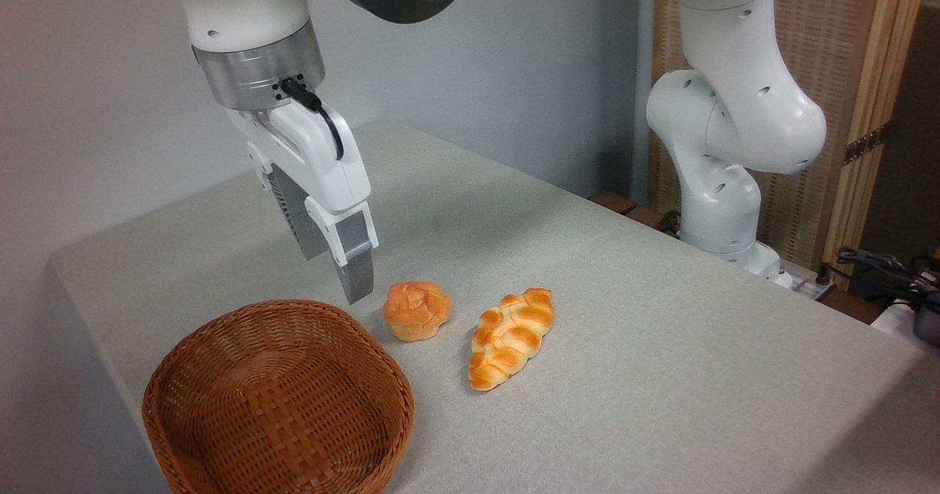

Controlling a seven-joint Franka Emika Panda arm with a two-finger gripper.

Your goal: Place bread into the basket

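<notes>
The bread, a small round golden bun with a cracked top, sits on the grey tablecloth just right of the basket's far rim. The basket, a round reddish-brown wicker one, stands at the front left with nothing in it. My gripper hangs well above the table, over the basket's far edge and just left of the bun, touching neither. Its two fingers stand apart with nothing between them.
A longer braided oval loaf lies right of the bun. The arm's white base stands at the table's far right edge, with cables beyond it. The table's left edge runs just left of the basket.
</notes>
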